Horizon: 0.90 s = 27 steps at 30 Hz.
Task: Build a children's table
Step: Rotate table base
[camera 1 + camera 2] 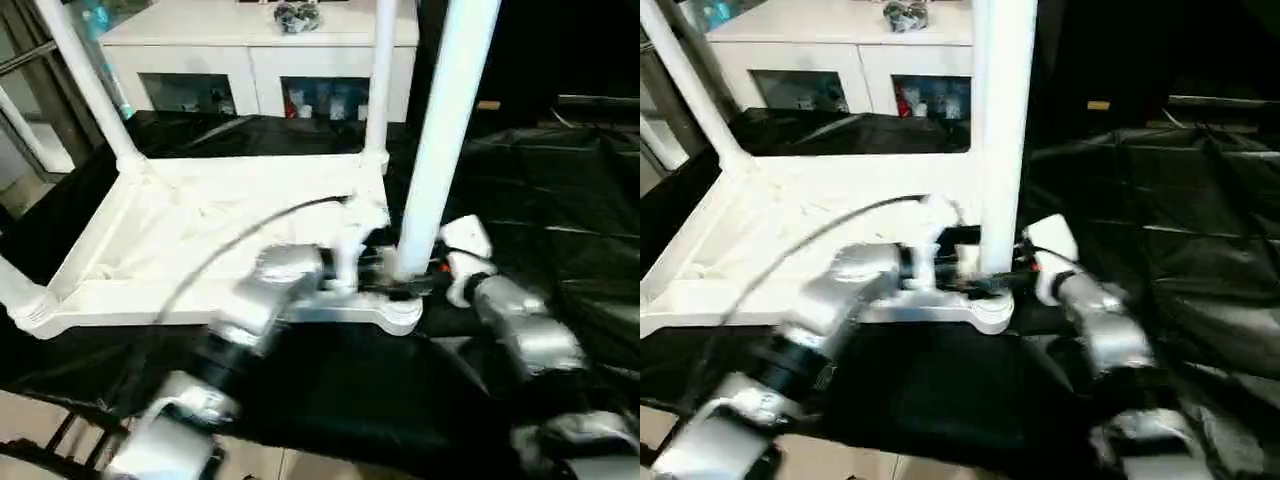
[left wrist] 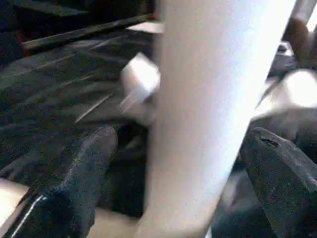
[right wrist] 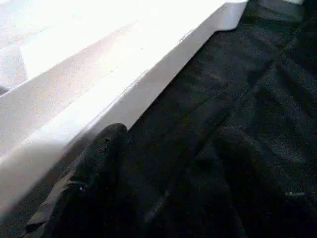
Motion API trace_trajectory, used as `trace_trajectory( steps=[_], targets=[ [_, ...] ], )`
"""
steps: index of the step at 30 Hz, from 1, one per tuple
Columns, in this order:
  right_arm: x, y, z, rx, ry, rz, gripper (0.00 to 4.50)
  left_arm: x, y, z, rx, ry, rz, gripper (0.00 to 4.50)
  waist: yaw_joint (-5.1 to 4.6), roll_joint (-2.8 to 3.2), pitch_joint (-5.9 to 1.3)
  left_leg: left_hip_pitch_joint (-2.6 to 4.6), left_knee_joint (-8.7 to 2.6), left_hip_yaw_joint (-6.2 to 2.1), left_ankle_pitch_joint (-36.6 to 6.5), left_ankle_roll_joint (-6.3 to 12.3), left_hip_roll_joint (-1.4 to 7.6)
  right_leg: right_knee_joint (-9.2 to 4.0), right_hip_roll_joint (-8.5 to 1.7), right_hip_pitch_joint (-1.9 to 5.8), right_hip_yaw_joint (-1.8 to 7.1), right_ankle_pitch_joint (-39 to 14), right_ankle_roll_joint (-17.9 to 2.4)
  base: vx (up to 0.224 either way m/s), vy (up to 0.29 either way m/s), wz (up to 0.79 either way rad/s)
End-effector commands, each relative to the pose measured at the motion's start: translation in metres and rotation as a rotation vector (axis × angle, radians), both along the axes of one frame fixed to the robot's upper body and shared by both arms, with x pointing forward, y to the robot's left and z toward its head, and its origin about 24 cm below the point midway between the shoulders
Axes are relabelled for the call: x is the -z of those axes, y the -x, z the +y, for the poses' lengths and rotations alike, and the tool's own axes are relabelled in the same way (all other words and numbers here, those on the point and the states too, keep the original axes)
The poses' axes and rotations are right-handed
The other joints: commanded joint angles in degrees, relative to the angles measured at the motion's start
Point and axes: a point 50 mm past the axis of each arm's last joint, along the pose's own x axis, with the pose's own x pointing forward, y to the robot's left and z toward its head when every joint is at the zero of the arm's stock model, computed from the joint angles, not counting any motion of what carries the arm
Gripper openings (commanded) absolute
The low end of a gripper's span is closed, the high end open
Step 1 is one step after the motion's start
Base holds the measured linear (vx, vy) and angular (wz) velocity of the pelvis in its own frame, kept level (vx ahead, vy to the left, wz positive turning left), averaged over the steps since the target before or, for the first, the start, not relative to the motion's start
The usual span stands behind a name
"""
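Fingers of my left gripper point(image 2: 173, 168) stand wide apart, one black fingertip point(image 2: 84, 163) on each side of the near-right leg point(image 1: 440, 130), not pinching it as far as I can tell. That leg's long axis runs upright, foot in the tabletop's near-right corner socket point(image 1: 400, 312). Tabletop point(image 1: 150, 240) lies underside up on the black sheet point(image 1: 560, 200); three other legs stand in the other corners. Right gripper point(image 3: 163, 168) is partly open, holding nothing, fingers over black sheet just beside the tabletop's edge point(image 3: 148, 84). I judge the left arm the nearer one for pressing the leg down. White cabinet point(image 1: 260, 60) behind has small items behind its glass doors, too blurred to name
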Motion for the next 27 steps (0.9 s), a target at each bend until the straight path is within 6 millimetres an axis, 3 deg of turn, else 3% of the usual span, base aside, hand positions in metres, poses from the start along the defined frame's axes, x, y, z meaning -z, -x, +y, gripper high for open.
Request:
trace_trajectory(
  steps=[1,4,5,7,11,15,17,18,19,23,24,25,26,27],
  targets=[
    [-0.005,0.004,-0.006,-0.053,0.013,0.007,3.18,0.0,0.0,0.017,0.018,-0.016,-0.009,4.47,0.2,-1.24,-4.03,-0.2,-3.13,0.26,-6.8,5.35,0.16,-3.97,-2.15,3.95,1.54,-5.8,-14.5,0.0,0.0,0.0],
    [-0.009,0.013,-0.013,-0.14,0.038,0.029,3.18,0.003,0.0,0.036,0.035,-0.051,0.012,4.47,0.53,-0.87,-4.0,-0.27,-3.14,0.26,-6.7,5.22,0.23,-3.87,-2.24,3.79,1.38,-6.0,-14.7,0.0,0.0,0.0],
    [-0.012,0.018,-0.017,-0.183,0.04,0.044,3.18,0.006,-0.001,0.046,0.05,-0.095,0.018,4.47,0.49,-1.6,-3.93,-0.2,-3.2,0.41,-7.2,5.44,0.32,-4.03,-2.13,3.69,1.43,-6.3,-14.6,0.0,0.0,0.0],
    [-0.013,0.022,-0.019,-0.218,0.039,0.06,3.18,0.008,-0.003,0.054,0.06,-0.135,0.02,4.47,0.75,-1.19,-3.91,-0.2,-3.2,0.35,-7.4,5.5,0.34,-3.89,-2.16,3.63,1.39,-7.0,-14.6,0.0,0.0,0.0],
    [-0.019,0.033,-0.028,-0.304,0.062,0.109,3.18,0.017,-0.006,0.065,0.117,-0.27,0.016,4.21,1.13,-1.36,-3.78,-0.1,-3.32,0.33,-8.1,4.81,0.34,-4.29,-2.27,3.57,1.55,-9.8,-13.2,0.0,0.0,0.0],
    [-0.023,0.046,-0.036,-0.387,0.11,0.164,3.18,0.025,-0.008,0.061,0.151,-0.34,0.008,3.86,1.78,-1.35,-3.91,-0.16,-3.22,0.34,-7.0,5.03,0.43,-4.13,-2.43,3.6,1.66,-7.8,-13.3,0.0,0.0,0.0],
    [-0.024,0.05,-0.039,-0.407,0.129,0.182,3.18,0.029,-0.009,0.058,0.166,-0.377,-0.003,3.74,1.73,-0.49,-3.95,-0.19,-3.13,0.25,-7.3,4.91,0.43,-4.16,-2.48,3.62,1.57,-6.9,-13.8,0.0,0.0,0.0],
    [-0.027,0.053,-0.041,-0.425,0.138,0.199,3.18,0.033,-0.01,0.055,0.175,-0.41,-0.017,3.68,1.76,-0.9,-4.0,-0.31,-3.16,0.21,-7.1,5.03,0.44,-4.18,-2.46,3.78,1.56,-6.0,-13.9,0.0,0.0,0.0],
    [-0.027,0.054,-0.042,-0.428,0.139,0.201,3.18,0.034,-0.01,0.054,0.176,-0.415,-0.019,3.66,1.8,-0.71,-4.03,-0.23,-3.07,0.23,-7.3,5.17,0.34,-4.26,-2.38,3.79,1.51,-6.0,-14.0,0.0,0.0,0.0],
    [-0.032,0.061,-0.043,-0.448,0.149,0.221,3.18,0.043,-0.017,0.044,0.126,-0.449,-0.032,3.25,1.86,-0.92,-4.05,-0.51,-2.96,0.14,-6.6,5.57,0.26,-4.25,-2.49,3.97,1.48,-6.0,-13.9,0.0,0.0,0.0],
    [-0.032,0.062,-0.043,-0.449,0.149,0.224,3.18,0.044,-0.019,0.043,0.111,-0.452,-0.034,3.25,1.63,-0.55,-4.03,-0.42,-2.86,0.2,-7.0,5.62,0.13,-4.6,-2.3,3.93,1.4,-6.3,-13.8,0.0,0.0,0.0],
    [-0.032,0.064,-0.043,-0.45,0.159,0.228,3.18,0.045,-0.021,0.04,0.094,-0.456,-0.041,3.24,1.65,0.47,-4.08,-0.43,-2.86,-0.02,-7.3,5.35,0.11,-4.42,-2.46,4.05,1.34,-6.7,-13.8,0.0,0.0,0.0],
    [-0.031,0.065,-0.043,-0.452,0.165,0.23,3.18,0.046,-0.022,0.037,0.087,-0.458,-0.044,3.15,1.37,-0.15,-4.09,-0.49,-2.81,0.04,-7.8,5.3,0.05,-4.71,-2.35,4.17,1.33,-6.6,-13.7,0.0,0.0,0.0],
    [-0.031,0.065,-0.043,-0.452,0.165,0.231,3.18,0.047,-0.022,0.037,0.087,-0.459,-0.042,2.86,1.35,-0.32,-4.1,-0.54,-2.85,0.0,-7.8,5.35,0.0,-4.67,-2.31,4.25,1.31,-6.8,-13.7,0.0,0.0,0.0]
  ],
)
